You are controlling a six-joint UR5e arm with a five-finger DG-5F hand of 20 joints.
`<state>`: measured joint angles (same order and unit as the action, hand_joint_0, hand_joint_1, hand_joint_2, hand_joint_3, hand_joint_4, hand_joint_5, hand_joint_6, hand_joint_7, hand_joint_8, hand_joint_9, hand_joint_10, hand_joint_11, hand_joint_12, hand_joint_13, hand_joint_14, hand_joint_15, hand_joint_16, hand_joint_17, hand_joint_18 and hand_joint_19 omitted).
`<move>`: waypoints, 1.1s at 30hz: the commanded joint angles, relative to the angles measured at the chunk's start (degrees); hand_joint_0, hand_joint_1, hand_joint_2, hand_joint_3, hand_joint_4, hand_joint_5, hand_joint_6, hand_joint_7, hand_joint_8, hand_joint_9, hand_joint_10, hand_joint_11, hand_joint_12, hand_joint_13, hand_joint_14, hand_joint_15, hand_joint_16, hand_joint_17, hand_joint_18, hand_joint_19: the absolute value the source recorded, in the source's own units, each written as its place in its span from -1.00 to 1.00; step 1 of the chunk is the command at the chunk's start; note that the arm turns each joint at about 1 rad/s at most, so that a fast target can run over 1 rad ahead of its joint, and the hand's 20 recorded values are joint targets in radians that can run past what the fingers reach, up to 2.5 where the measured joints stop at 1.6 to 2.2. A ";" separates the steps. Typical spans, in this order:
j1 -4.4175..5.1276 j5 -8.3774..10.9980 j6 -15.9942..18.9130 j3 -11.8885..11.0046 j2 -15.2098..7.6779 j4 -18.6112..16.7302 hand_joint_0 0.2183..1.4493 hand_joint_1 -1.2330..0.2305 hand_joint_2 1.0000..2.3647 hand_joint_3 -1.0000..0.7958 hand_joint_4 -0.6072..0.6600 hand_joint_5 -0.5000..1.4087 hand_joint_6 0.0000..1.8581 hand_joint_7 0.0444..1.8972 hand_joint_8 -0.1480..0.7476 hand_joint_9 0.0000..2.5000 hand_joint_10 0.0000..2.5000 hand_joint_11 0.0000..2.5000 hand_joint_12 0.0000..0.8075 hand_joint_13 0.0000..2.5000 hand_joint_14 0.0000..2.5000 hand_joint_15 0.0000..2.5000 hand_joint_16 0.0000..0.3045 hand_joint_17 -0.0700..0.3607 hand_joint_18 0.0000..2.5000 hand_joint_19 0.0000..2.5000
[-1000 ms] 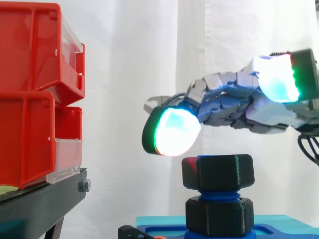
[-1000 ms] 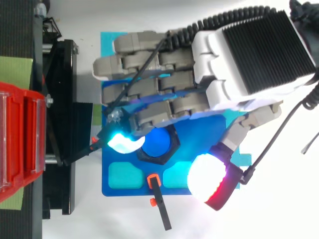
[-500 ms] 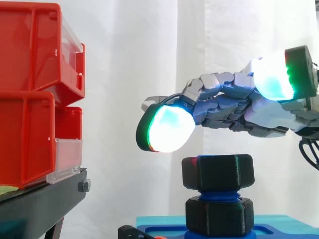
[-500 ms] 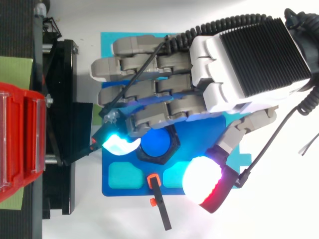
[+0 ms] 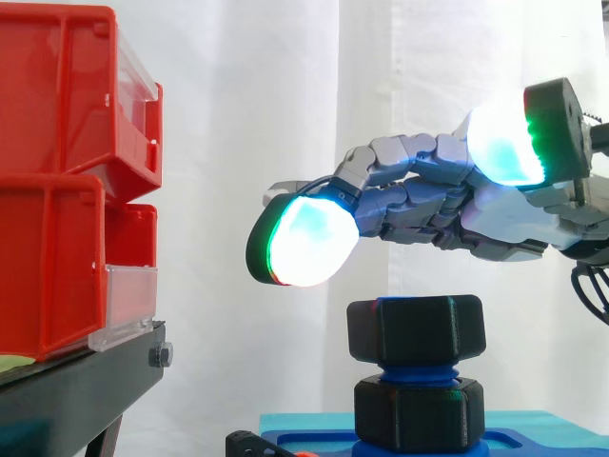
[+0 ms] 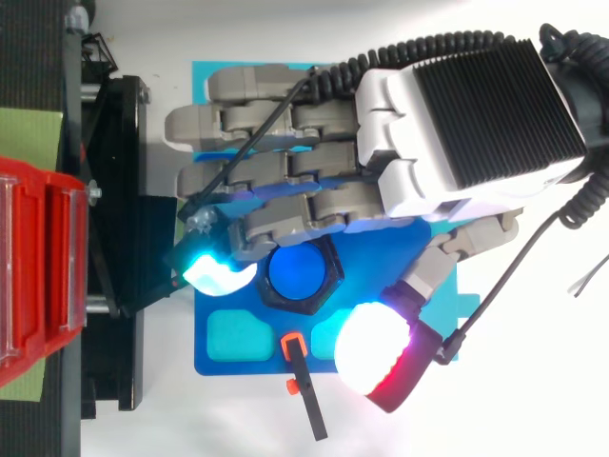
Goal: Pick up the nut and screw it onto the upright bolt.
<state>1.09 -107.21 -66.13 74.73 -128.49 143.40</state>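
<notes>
hand: the hand (image 6: 471, 114) reaches in palm down, its back facing up in the top view, and hangs in the air over the bolt assembly.
fingers: the fingers (image 6: 271, 129) are stretched out nearly straight and side by side, closed on nothing; the thumb (image 6: 381, 354) sticks out to one side, well clear of them.
glowing pads: in the side view one fingertip pad (image 5: 304, 243) glows white-green at the far end of the fingers, and the thumb's pad (image 5: 509, 143) glows cyan-green nearer the wrist.
nut: the black hex nut (image 5: 416, 328) sits on top of the bolt, below the fingers and apart from them, with a clear gap of curtain between. from above it (image 6: 328, 286) peeks out just under the lowest finger, between the lit fingertip and the thumb.
bolt: the blue bolt (image 5: 419, 369) stands upright under the fingers, with thread showing beneath the nut; its blue top (image 6: 297, 273) shows through the nut's hole.
lower hex piece: a second black hex piece (image 5: 419, 411) sits on the bolt below the nut, at the base.
base: a blue plate (image 6: 219, 360) carries the bolt, lying on a cyan sheet (image 5: 285, 421) on the white desk (image 6: 533, 390).
clip: a small black-and-orange clip (image 6: 303, 386) sits at the plate's edge, near the thumb.
beyond the fingertips: red bins (image 5: 57, 181) stacked on a black stand (image 5: 76, 390), apart from the hand.
behind: a white curtain (image 5: 247, 114).
</notes>
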 commanded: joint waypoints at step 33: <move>1.10 2.27 -0.84 0.06 -0.09 2.50 -0.59 0.56 -1.00 -0.44 0.25 -0.63 -0.46 -0.29 -0.25 -0.78 -1.00 -1.00 -0.29 -1.00 -1.00 -1.00 -0.76 -0.30 -1.00 -1.00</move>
<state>2.09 -104.97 -66.68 74.73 -128.59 145.83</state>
